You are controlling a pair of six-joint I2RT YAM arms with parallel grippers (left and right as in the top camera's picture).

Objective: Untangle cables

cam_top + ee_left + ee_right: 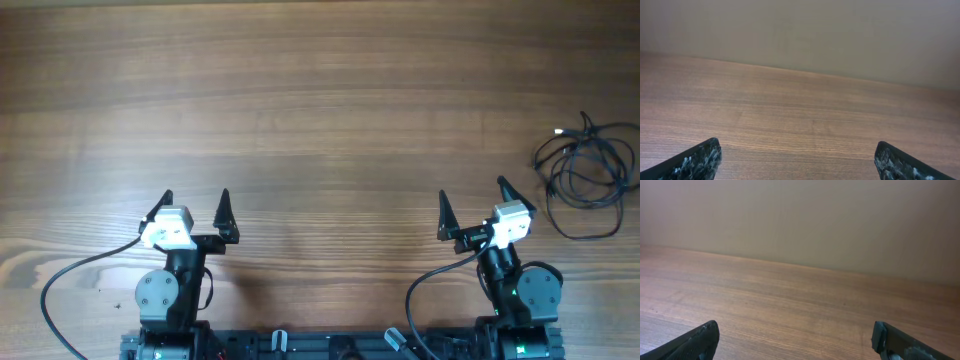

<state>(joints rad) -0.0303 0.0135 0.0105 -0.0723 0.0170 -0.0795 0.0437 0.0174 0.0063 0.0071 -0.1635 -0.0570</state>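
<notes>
Left gripper (195, 200) wide open, jaws empty, touching nothing. Right gripper (472, 192) is the same, spread wide, holding nothing. Cables (586, 175) lie in a loose black tangle at the right edge of the wooden table (320, 100), well apart from both grippers. Plain beige wall (800, 30) behind the tabletop in the wrist views.

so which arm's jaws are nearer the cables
The right arm: the tangled cables lie just beyond its open jaws, by the table's right edge. The left arm is far off on the other side.
</notes>
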